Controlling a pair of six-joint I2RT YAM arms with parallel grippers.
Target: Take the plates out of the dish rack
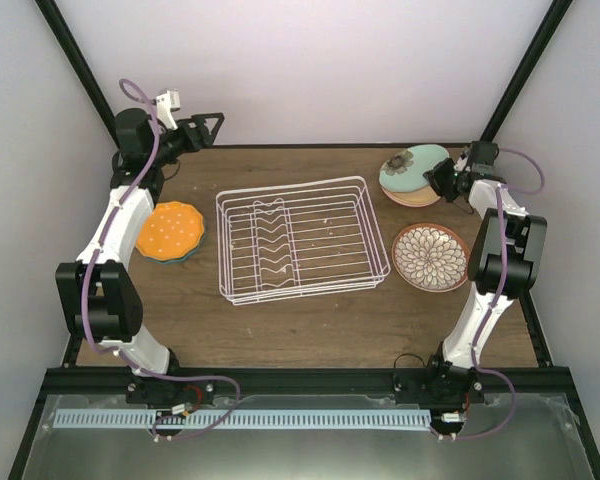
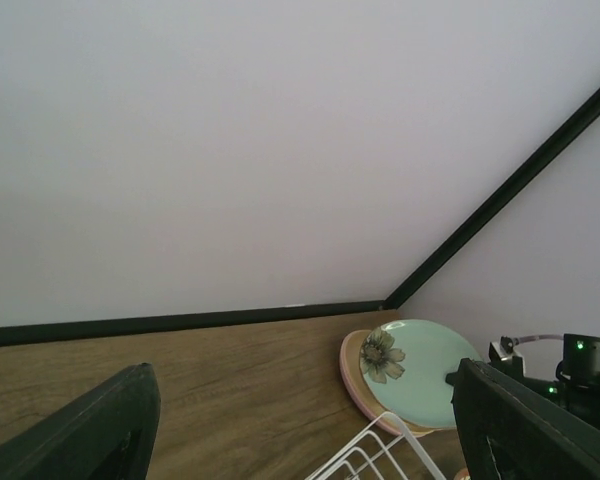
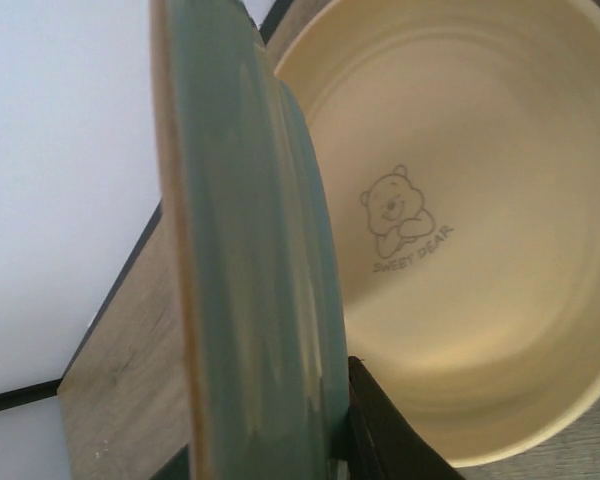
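The white wire dish rack [image 1: 300, 238] stands mid-table with no plates in it. A sage green plate with a flower print [image 1: 412, 170] [image 2: 425, 368] [image 3: 250, 280] tops a stack at the back right, over a pale yellow plate [image 3: 480, 220] and a pink one [image 2: 348, 375]. My right gripper [image 1: 443, 178] [image 3: 270, 450] is shut on the green plate's rim; I cannot tell whether the plate rests on the stack. An orange dotted plate [image 1: 170, 228] lies on a teal one at the left. A brown-floral plate [image 1: 430, 257] lies at the right. My left gripper [image 1: 206, 128] [image 2: 302, 405] hangs open and empty at the back left.
Black frame posts rise at the back corners, and a black rail [image 2: 180, 322] runs along the table's far edge by the wall. A corner of the rack [image 2: 375, 450] shows low in the left wrist view.
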